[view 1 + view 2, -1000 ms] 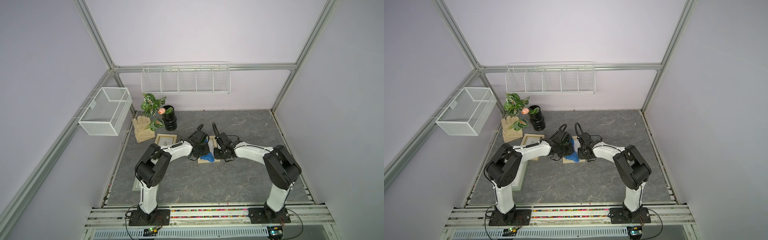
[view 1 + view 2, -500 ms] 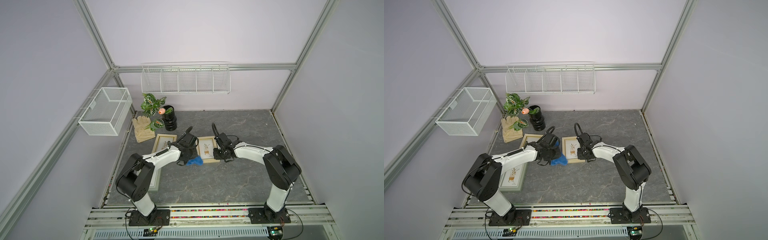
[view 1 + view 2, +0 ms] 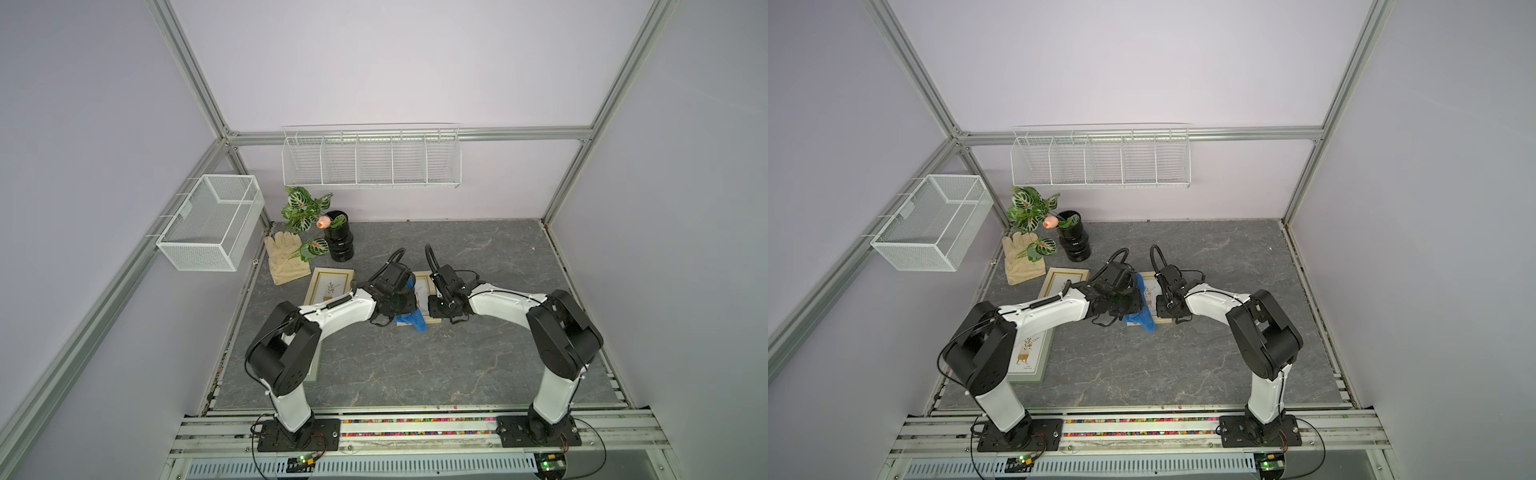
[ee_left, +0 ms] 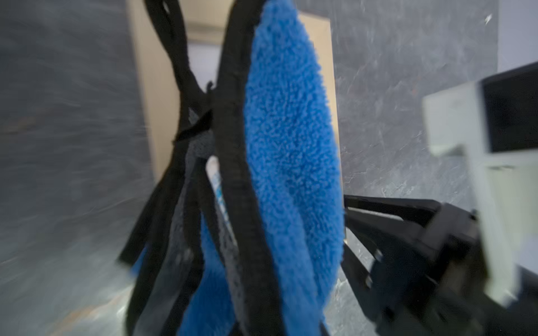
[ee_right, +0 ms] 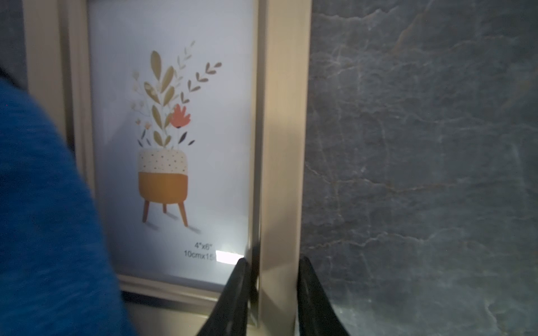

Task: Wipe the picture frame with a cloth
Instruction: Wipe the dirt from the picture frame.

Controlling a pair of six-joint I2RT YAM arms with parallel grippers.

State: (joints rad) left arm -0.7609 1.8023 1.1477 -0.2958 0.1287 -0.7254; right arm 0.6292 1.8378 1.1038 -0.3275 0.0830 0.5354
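The cloth (image 4: 291, 145) is plush and bright blue with black edging. It hangs bunched from the left claw (image 3: 400, 306), which is pinched tight on it. It drapes over the side of the small picture frame (image 5: 279, 145) nearer the left arm. The frame is pale beige around a potted-plant print and lies flat on the tabletop (image 3: 415, 365). The right claw (image 5: 273, 263) is nipped onto its side rail near a corner. The tabletop is dark grey, veined like marble. The walls (image 3: 374, 62) are lilac, and a white wire basket (image 3: 210, 226) hangs on one.
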